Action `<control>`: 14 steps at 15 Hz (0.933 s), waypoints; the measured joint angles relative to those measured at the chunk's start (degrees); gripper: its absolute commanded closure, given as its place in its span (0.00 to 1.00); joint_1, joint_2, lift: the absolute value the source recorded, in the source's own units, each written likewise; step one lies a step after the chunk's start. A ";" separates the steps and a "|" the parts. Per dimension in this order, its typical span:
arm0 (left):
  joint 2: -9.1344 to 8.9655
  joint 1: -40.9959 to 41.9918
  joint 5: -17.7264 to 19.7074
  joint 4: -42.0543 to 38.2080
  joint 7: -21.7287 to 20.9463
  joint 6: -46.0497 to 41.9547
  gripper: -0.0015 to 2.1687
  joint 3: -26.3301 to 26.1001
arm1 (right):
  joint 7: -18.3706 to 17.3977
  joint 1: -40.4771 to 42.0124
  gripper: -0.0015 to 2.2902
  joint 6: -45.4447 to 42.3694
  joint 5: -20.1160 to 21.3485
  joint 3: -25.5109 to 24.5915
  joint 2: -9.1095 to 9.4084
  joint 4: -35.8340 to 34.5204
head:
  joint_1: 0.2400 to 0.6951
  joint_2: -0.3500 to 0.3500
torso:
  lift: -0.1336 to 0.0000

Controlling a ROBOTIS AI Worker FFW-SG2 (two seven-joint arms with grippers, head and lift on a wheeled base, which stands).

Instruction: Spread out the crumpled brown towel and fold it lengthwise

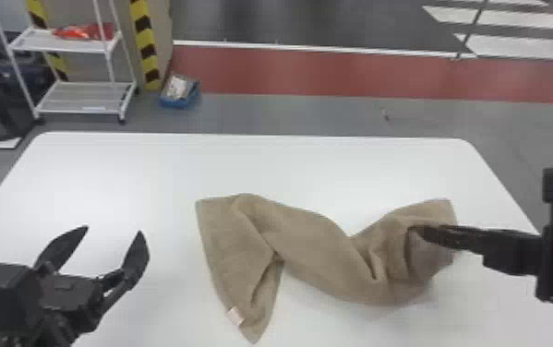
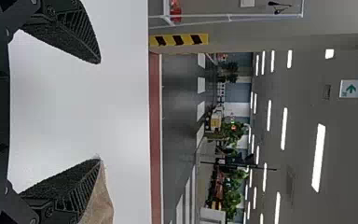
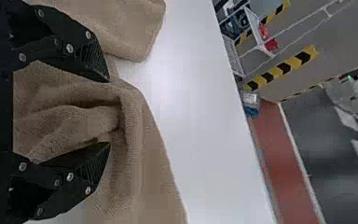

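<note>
nearest to us in the head view is our left gripper [image 1: 113, 230], its two fingers spread wide with no cloth between them, just left of the brown towel [image 1: 307, 240]. we judge it waits there to take the near end once a corner is found. the towel lies twisted and bunched across the white surface [image 1: 141, 170], its label [image 1: 235, 316] by the near left corner. our right gripper [image 3: 108, 112] is over the right end, fingers apart on either side of a raised fold, probably because that ridge offers something to pinch before we pull the cloth flat. spreading seems to come first; no lengthwise fold is made.

we cannot tell whether the right fingers press on the cloth, and the head view gives them to us nearly edge-on. the layers under the twist are hidden from us, and in the left wrist view the towel is cut off by the edge.
</note>
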 measured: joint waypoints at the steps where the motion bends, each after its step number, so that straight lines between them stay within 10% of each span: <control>1: 0.00 -0.20 0.00 0.33 0.02 0.00 0.06 0.00 | 2.14 2.15 0.03 -9.88 5.85 0.38 -0.09 -1.71 | 1.00 0.31 | 0.07; 4: 0.00 -0.95 0.07 1.43 0.03 0.00 0.06 -0.16 | 4.40 7.20 0.09 -22.93 14.52 0.39 -2.03 -4.56 | 1.00 0.26 | 0.07; 14: 0.00 -1.01 0.02 1.79 -0.02 0.00 0.06 -0.45 | 5.74 11.19 0.09 -38.70 20.32 -0.27 -3.16 0.20 | 1.00 0.22 | 0.07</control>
